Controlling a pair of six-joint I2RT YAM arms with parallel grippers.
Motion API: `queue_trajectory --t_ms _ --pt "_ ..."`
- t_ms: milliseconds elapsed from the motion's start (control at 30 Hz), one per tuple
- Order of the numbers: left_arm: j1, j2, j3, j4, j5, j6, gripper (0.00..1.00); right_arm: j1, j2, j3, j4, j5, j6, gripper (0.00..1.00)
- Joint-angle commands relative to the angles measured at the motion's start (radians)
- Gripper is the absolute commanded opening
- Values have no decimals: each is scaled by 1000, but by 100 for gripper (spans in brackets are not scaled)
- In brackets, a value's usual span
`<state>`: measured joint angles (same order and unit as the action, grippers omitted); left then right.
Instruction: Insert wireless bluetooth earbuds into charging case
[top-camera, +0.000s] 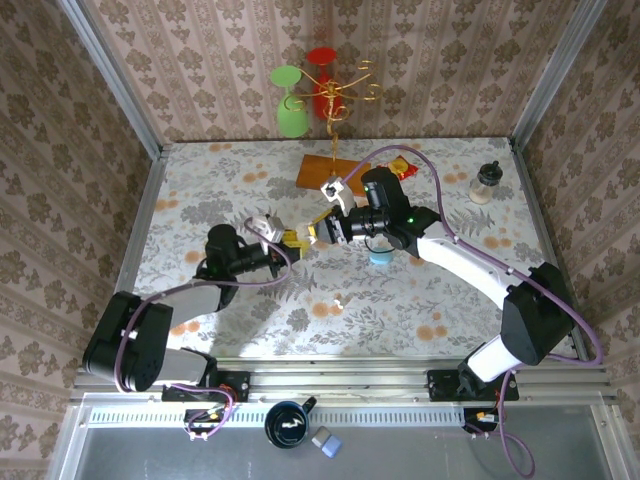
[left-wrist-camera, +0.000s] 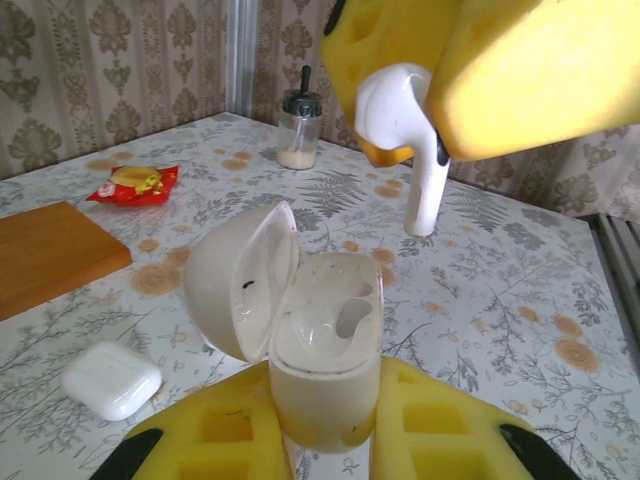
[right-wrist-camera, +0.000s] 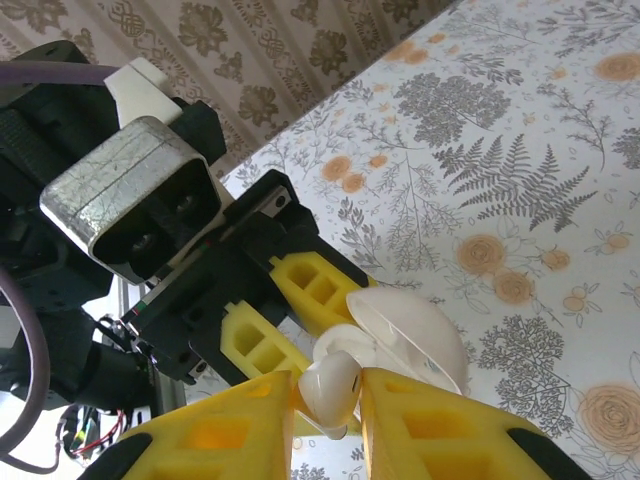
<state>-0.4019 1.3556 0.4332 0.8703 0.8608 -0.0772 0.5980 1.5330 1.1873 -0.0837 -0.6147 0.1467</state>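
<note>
One small white earbud (left-wrist-camera: 425, 180), smooth with a long stem, is pinched in the right gripper (right-wrist-camera: 325, 405), just over the open white charging case (left-wrist-camera: 330, 330) that the left gripper (left-wrist-camera: 325, 425) holds tight.

Beige damask wallpaper walls (top-camera: 200, 60) close three sides around a table (top-camera: 200, 200) topped in grey-fern, orange-rose print, silver metal posts (top-camera: 112, 75) at rear corners, light even.

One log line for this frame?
left gripper shut on open white pebble-shaped charging case | right gripper shut on white plastic earbud | earbud not yet in case
</note>
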Motion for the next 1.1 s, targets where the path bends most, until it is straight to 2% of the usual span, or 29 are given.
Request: queue_trajectory --t_ms 0,633,1067 --pt "-16 11 34 45 46 17 1 1 -2 16 20 -46 9 25" --pt "-20 8 25 90 62 -13 1 1 61 48 3 -49 6 25" --pt "-20 22 27 105 58 -10 1 1 57 32 63 -90 45 24"
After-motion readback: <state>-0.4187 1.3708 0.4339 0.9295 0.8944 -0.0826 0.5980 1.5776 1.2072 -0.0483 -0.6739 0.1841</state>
